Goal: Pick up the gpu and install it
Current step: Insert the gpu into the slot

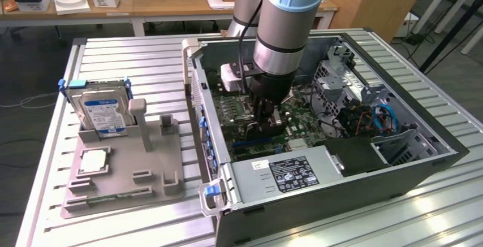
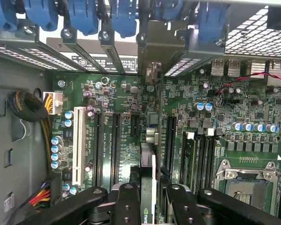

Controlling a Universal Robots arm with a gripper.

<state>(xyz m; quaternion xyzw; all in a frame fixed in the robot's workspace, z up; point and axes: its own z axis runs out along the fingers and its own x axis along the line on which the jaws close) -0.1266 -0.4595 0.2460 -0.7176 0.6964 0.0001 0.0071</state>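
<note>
My fingers (image 2: 149,199) grasp the gpu (image 2: 148,154) edge-on, directly above the motherboard (image 2: 253,136), inside the open case (image 1: 445,139).

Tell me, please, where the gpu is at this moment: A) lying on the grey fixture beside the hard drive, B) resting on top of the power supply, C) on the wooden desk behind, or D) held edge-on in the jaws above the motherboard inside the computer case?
D: the gripper grips the gpu edge-on over the motherboard slots, inside the computer case.
</note>
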